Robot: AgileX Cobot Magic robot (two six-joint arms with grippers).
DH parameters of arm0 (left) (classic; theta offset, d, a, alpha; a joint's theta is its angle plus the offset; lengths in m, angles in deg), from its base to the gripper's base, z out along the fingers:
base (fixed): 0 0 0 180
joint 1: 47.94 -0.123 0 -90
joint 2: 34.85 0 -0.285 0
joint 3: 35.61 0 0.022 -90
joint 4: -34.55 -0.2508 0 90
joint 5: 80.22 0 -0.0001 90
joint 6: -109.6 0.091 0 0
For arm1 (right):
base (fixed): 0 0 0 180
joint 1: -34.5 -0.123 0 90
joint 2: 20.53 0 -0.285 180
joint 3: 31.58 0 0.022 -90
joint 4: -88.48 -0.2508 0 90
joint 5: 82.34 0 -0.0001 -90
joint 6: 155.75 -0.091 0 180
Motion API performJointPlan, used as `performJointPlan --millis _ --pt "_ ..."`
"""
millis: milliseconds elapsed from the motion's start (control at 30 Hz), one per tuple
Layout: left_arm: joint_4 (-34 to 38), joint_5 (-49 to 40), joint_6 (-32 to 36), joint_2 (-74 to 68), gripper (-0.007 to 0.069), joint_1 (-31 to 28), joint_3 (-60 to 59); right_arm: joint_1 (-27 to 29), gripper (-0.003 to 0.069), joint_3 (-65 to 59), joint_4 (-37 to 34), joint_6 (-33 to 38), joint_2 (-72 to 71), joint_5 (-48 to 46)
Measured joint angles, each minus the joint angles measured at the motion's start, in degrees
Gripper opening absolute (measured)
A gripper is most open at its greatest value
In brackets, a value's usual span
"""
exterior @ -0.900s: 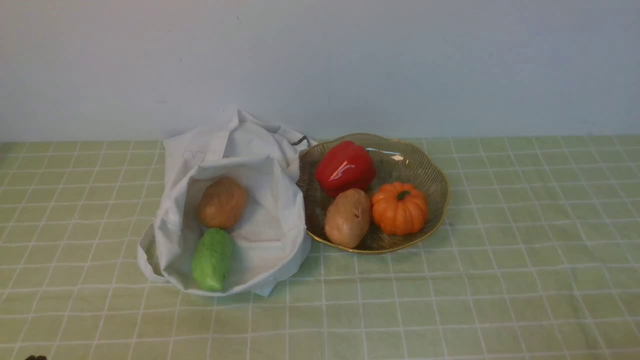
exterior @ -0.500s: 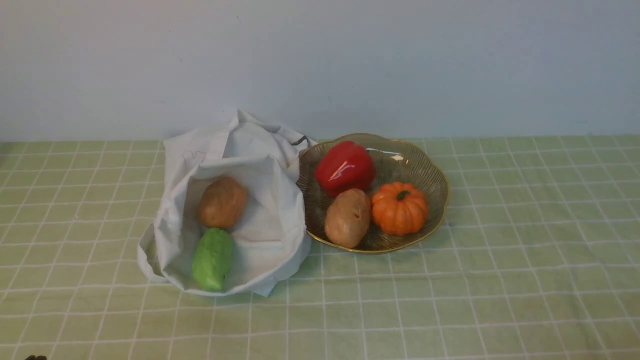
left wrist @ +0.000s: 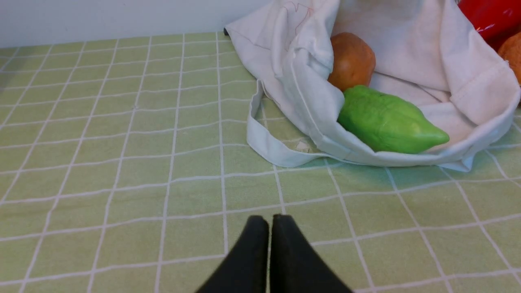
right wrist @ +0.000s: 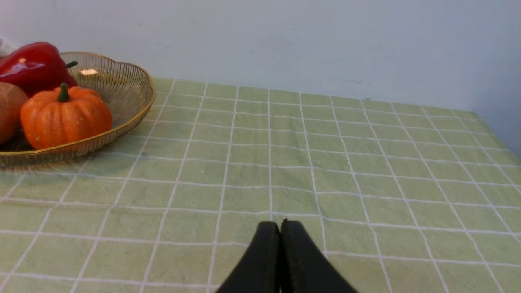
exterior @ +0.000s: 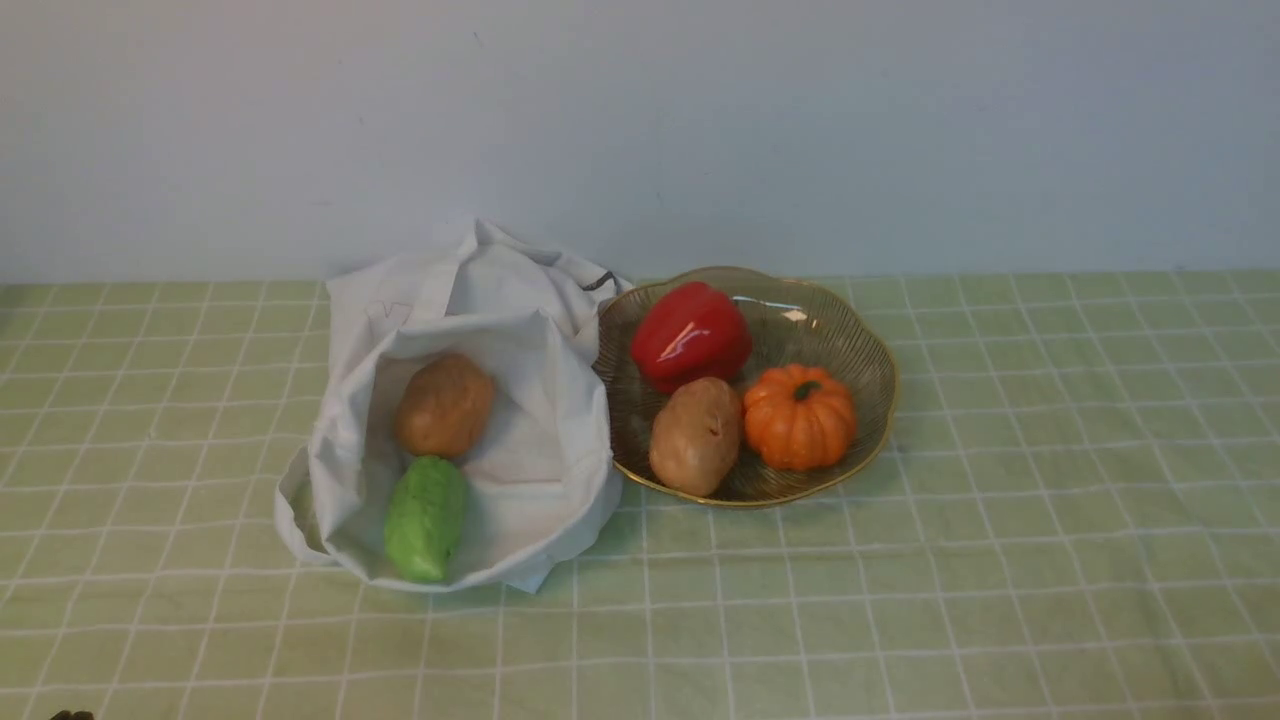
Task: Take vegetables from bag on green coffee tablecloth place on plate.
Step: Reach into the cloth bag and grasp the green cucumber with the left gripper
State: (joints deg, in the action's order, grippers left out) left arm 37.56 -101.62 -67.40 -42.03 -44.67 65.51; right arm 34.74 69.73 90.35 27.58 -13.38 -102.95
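Nearest, the left tool (left wrist: 269,221) and the right tool (right wrist: 281,226) each hover low over the green coffee tablecloth (exterior: 900,600) covering the surface, their dark fingers pressed together with nothing between them. Farther on, the bag (exterior: 540,470) lies slumped with its mouth open. The green vegetable (exterior: 425,518) lies inside, close to the front edge, and a brown potato (exterior: 443,404) touches its far end. Just right of the bag, against its cloth, sits the plate (exterior: 860,350), holding a second potato (exterior: 695,435) and an orange pumpkin (exterior: 800,417), with a red pepper (exterior: 690,335) behind them.
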Motion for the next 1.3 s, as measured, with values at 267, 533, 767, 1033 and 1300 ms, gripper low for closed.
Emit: performJointPlan --millis 267,533,767,1033,1300 --pt "0.1 0.0 -0.1 0.0 -0.0005 0.0 0.0 0.0 -0.0015 0.0 0.0 0.0 0.0 0.0" --pt "24.3 -0.3 -14.1 0.0 -0.0005 0.0 0.0 0.0 -0.0015 0.0 0.0 0.0 0.0 0.0" --pt "57.1 -0.4 -22.2 0.0 -0.0005 0.0 -0.1 0.0 -0.0015 0.0 0.0 0.0 0.0 0.0" --pt "64.4 -2.1 -6.5 0.0 -0.0005 0.0 1.5 0.0 -0.0015 0.0 0.0 0.0 0.0 0.0" --pt "60.2 -12.1 9.3 -9.2 -0.0005 0.0 17.5 0.0 -0.0015 0.0 0.0 0.0 0.0 0.0"
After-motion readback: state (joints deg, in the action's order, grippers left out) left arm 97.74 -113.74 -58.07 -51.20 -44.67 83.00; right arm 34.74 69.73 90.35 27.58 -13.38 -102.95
